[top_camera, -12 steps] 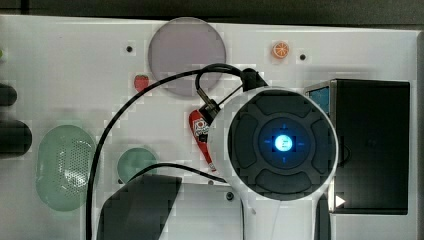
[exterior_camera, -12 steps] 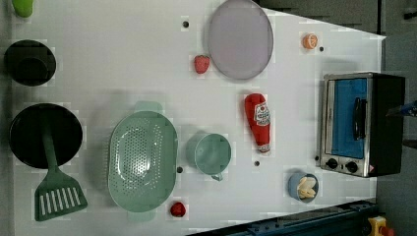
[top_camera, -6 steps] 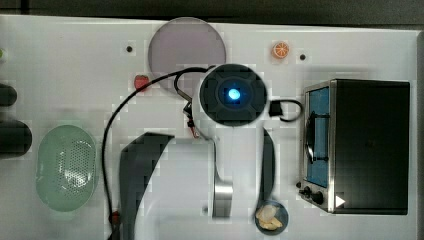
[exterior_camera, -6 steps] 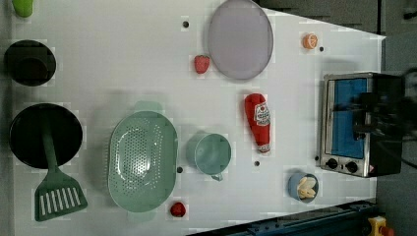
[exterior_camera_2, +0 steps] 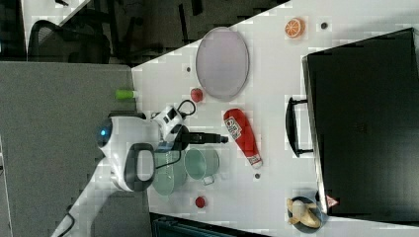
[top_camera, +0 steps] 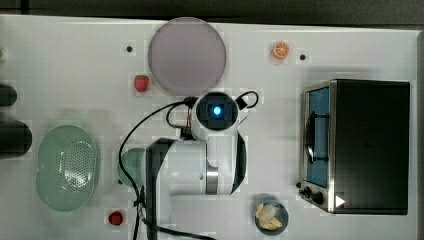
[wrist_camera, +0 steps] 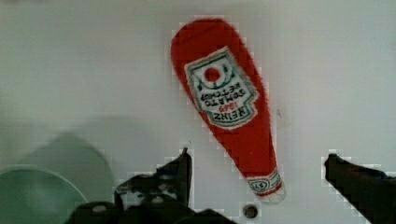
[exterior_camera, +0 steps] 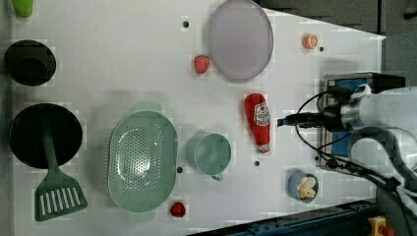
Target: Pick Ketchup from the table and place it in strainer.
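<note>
End effector (wrist_camera: pixel 257 163) spread wide, grasping nothing, above the Ketchup (exterior_camera: pixel 258 121). Ketchup lies flat on the desk (exterior_camera: pixel 123 59), beside the green cup (exterior_camera: pixel 210 154), apart from the strainer (exterior_camera: pixel 141 160).

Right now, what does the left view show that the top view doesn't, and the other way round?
Left view: the red squeeze ketchup bottle lying flat, and a green slotted plastic spatula. Top view: the black toaster oven's whole roof and the white arm's blue light. Both: the mint-green perforated oval strainer, the grey-lilac round plate and the small red strawberry.
</note>
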